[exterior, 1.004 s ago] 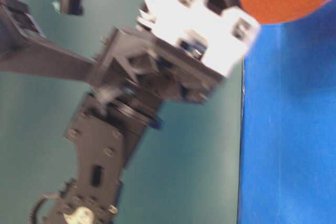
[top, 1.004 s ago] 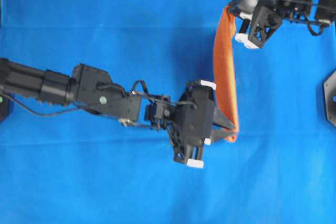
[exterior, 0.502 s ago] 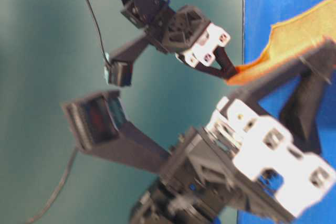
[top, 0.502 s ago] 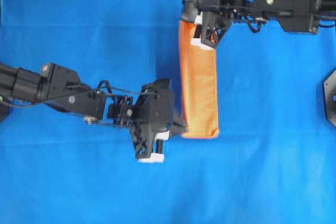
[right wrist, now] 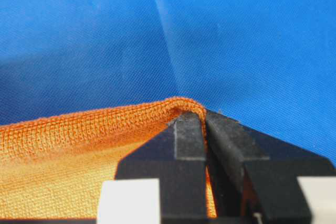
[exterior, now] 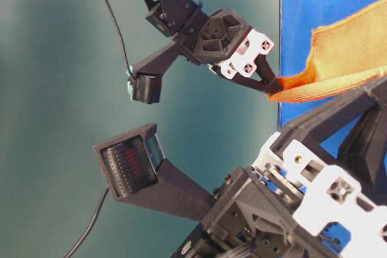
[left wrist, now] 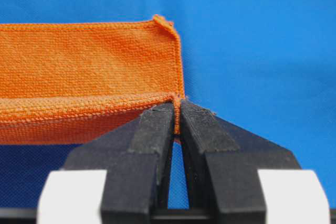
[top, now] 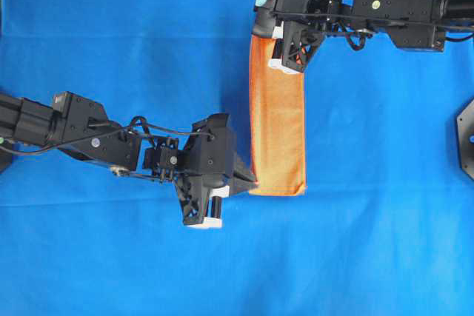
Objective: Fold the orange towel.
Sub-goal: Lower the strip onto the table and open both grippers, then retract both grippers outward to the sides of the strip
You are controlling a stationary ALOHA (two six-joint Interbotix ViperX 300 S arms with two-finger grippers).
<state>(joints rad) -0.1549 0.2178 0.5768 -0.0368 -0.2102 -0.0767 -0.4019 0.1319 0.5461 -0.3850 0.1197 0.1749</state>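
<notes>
Blue cloth (top: 111,35) covers everything; on it the orange towel (top: 278,135) lies as a folded strip, left gripper (top: 250,180) pinching its near corner, right gripper (top: 261,35) clamping the far end.

Bright, even light from above fills the overhead view — the blue cloth (top: 111,35) glows saturated, with only soft, short shadows hugging the arms. That picture is a little soft all over, fine detail smeared. The table-level view is dimmer on its teal side, and the big black-and-white mount nearest the lens is fairly sharp. Both wrist views are crisp on the orange towel (left wrist: 84,77) weave — the black fingertips (left wrist: 157,124) close to the lens go slightly soft, with no glare anywhere.
</notes>
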